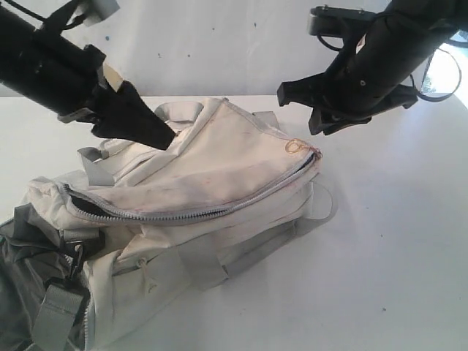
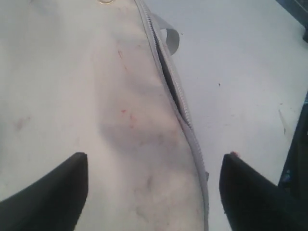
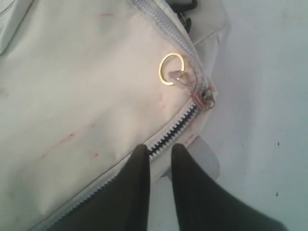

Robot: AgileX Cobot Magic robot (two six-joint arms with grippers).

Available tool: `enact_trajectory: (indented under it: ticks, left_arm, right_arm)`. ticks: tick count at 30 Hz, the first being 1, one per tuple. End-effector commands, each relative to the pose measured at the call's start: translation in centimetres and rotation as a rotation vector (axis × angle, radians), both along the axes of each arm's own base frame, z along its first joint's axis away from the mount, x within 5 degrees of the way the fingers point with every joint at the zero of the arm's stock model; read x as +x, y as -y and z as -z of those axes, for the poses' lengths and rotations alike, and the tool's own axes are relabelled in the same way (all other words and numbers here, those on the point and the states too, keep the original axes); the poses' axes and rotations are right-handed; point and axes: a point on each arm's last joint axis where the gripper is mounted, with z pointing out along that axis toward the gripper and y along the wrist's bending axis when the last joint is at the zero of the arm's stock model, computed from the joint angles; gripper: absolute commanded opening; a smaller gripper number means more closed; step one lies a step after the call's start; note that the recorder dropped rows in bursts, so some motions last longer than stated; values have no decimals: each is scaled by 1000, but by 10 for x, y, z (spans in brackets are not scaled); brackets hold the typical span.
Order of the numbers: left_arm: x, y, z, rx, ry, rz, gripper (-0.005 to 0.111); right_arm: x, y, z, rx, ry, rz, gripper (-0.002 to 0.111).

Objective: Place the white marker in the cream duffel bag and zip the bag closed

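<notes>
Dark grey fabric (image 1: 18, 292) bunches limp at the near left corner, touching the cream duffel bag (image 1: 219, 172), which lies slumped on the smooth white table (image 1: 395, 241). Soft cloth, faint reddish smudges, grey toothed zipper (image 1: 219, 210) open (wide gap near one end). We note a thin gold ring (image 3: 171, 69) at the pull. Left gripper (image 2: 155, 156): black wedge fingers wide apart over the cloth. Right gripper (image 3: 160, 147): fingers barely parted, clamping nothing. White marker: we cannot tell where.

- No text, label, brand, number or sign can be read in any view.
- The cream duffel bag (image 1: 219, 164) carries only faint reddish smudges.
</notes>
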Motion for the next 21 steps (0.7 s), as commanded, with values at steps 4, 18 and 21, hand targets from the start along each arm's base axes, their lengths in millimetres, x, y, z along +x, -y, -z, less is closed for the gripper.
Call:
enact_trajectory:
  ticks: [4,18,21]
  left_arm:
    - [25,46,7,-44,-23,-122,84]
    - [86,140,25,8,360,116,77]
    - [88,152,31,24,522,197,77]
  right_arm:
    - [6,21,0,34,-39,77,16]
    - [12,81,5,0,-137,215,16]
    - [12,87,6,-11,-145,220,16]
